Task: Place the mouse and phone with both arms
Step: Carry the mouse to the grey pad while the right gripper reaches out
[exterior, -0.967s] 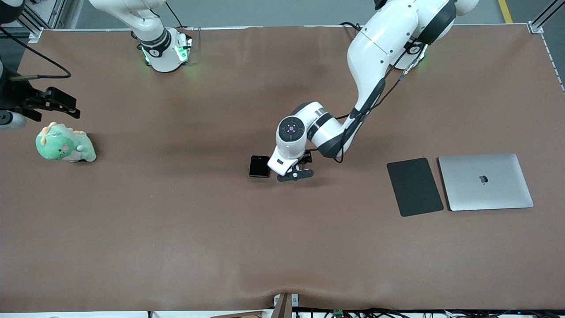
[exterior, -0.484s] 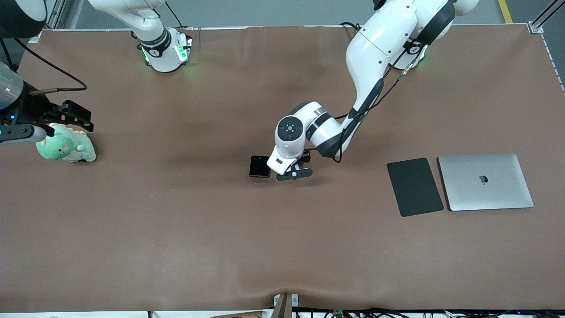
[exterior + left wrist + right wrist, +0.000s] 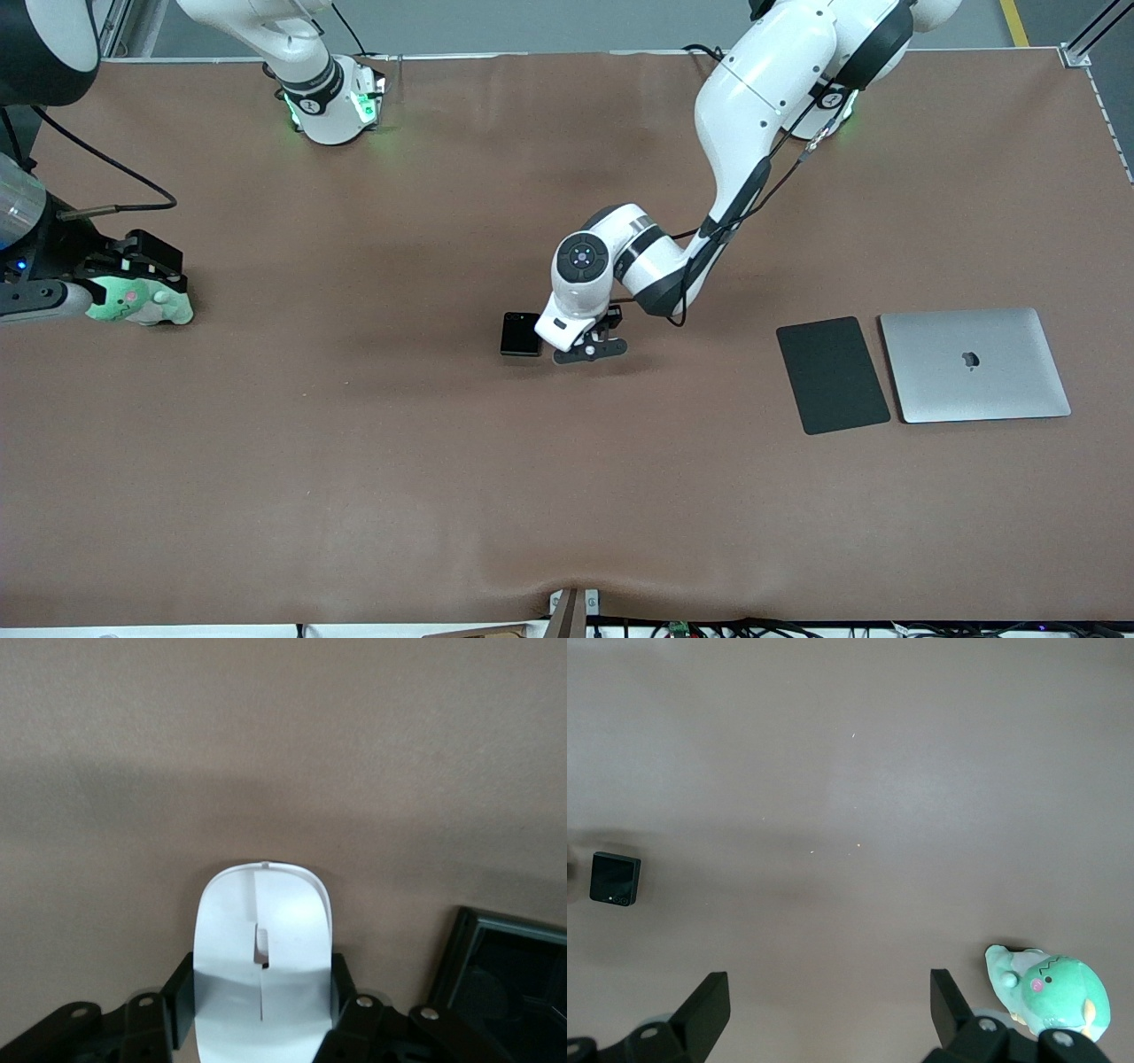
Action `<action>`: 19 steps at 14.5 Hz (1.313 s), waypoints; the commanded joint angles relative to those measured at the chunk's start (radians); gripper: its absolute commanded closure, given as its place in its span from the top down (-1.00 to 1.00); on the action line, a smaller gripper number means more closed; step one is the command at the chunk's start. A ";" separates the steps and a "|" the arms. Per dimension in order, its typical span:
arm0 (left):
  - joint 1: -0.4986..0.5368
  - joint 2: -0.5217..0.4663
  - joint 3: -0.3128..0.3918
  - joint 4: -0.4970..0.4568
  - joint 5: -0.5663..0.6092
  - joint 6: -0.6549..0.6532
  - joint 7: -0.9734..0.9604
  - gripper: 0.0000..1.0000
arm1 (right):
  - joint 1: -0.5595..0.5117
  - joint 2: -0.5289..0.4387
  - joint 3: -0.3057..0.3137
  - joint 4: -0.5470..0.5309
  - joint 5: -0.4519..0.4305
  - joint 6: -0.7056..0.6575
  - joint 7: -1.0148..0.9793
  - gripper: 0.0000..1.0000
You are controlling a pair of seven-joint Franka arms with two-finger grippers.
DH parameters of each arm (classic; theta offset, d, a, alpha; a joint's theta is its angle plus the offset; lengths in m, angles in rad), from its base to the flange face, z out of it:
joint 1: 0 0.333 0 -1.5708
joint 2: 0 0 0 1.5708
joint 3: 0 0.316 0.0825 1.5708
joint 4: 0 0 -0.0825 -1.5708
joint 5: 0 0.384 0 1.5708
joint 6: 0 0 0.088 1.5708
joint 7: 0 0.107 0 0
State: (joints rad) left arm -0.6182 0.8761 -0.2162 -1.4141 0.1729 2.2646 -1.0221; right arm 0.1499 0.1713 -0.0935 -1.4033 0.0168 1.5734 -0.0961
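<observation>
Left gripper (image 3: 261,1028): low at mid-tabletop (image 3: 354,461), fingers (image 3: 177,1001) pinching the mouse (image 3: 262,961) by its two long sides.
Mouse: between the fingers, its rounded end pointing out past the fingertips; whether it rests on the tabletop cannot be told.
Phone (image 3: 521,334): flat on the tabletop just beside the left fingers, apart from the mouse.
Right gripper (image 3: 828,1014): at the right arm's end of the tabletop, fingers (image 3: 704,1005) spread, over bare tabletop with the green dinosaur plush (image 3: 1050,988) just beside one finger.
Step in hand: likely grasping the mouse to pick it up.
Doing it well: keep the mouse level, keep the fingers closed on it, rise straight so neither finger nudges the phone.
Elsewhere: dark grey pad (image 3: 833,375) and laptop (image 3: 974,364), side by side.
</observation>
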 commanded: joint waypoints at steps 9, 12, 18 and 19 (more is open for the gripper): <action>0.107 -0.167 0.000 0.004 0.039 -0.091 0.038 -0.74 | 0.103 0.169 -0.005 0.010 -0.020 0.082 0.074 1.00; 0.178 -0.232 -0.009 -0.005 0.031 -0.129 0.122 -0.77 | 0.138 0.232 -0.005 0.018 -0.009 0.088 0.176 1.00; 0.305 -0.324 -0.015 -0.086 0.022 -0.178 0.316 -0.81 | 0.174 0.329 -0.005 0.058 -0.078 0.088 0.047 1.00; 0.326 -0.333 -0.015 -0.101 0.022 -0.178 0.344 -0.81 | 0.174 0.336 -0.006 0.057 -0.078 0.088 0.048 1.00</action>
State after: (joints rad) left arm -0.3387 0.5969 -0.2170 -1.4442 0.1783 2.0902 -0.7299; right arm 0.3163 0.4884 -0.0909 -1.3802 -0.0384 1.6767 -0.0227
